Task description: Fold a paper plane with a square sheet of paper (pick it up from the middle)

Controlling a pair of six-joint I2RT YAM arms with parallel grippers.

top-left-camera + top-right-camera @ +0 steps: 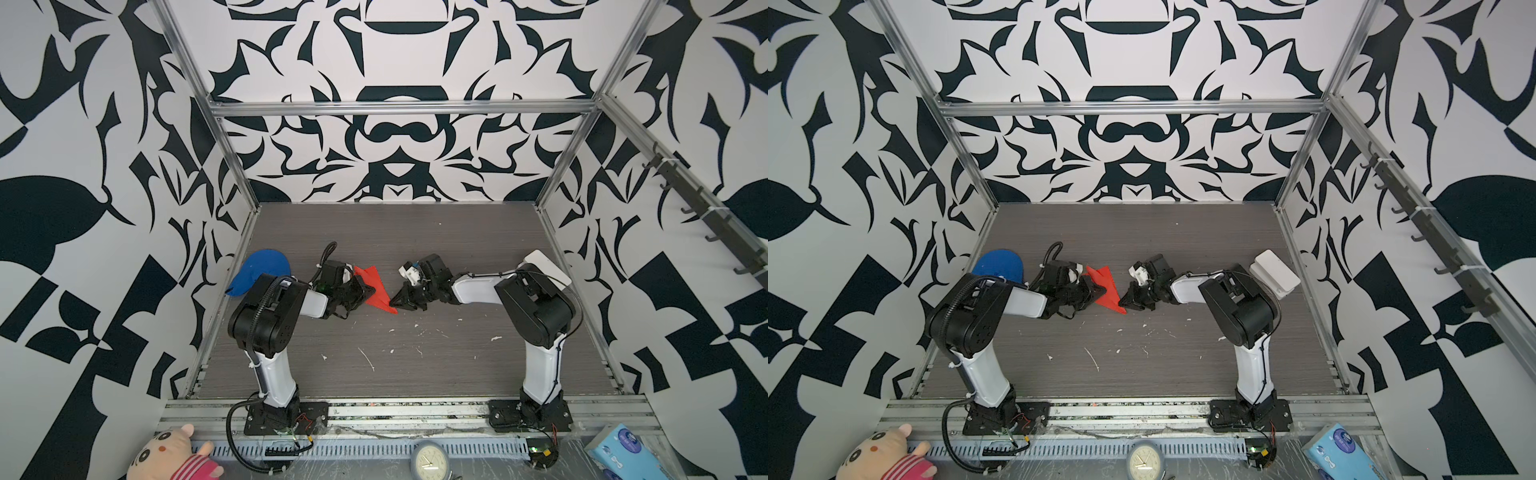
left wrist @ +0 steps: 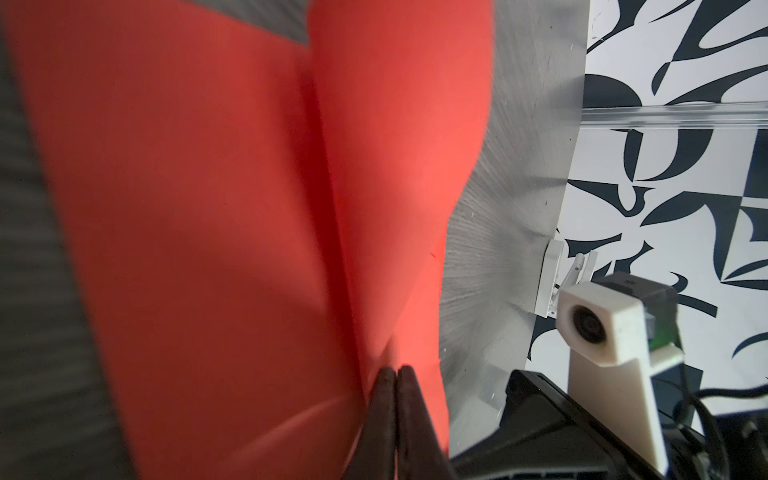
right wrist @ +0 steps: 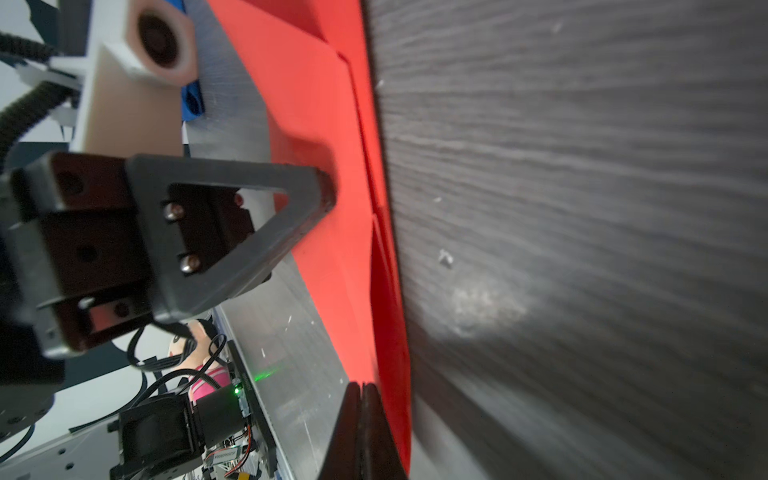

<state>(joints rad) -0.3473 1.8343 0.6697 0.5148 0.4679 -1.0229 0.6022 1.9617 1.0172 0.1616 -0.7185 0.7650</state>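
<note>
The square sheet of paper is folded into a red, pointed paper plane (image 1: 368,276) (image 1: 1102,276) that lies mid-table in both top views, nose toward the front right. My left gripper (image 1: 371,291) (image 1: 1102,291) is shut, and its tips (image 2: 394,370) rest on the red paper (image 2: 208,208) where the centre crease ends. From the right wrist view, one of its fingers (image 3: 291,199) touches the paper's flat face (image 3: 316,104). My right gripper (image 1: 393,297) (image 1: 1123,301) is shut too, tips (image 3: 362,384) at the paper's narrow nose. No paper shows between either pair of jaws.
A blue cap (image 1: 259,270) lies behind the left arm. A white box (image 1: 548,268) sits by the right wall. White scraps (image 1: 365,357) dot the grey table (image 1: 415,365). Past the front rail are a plush toy (image 1: 174,455), a clock (image 1: 430,459) and a tissue pack (image 1: 623,449).
</note>
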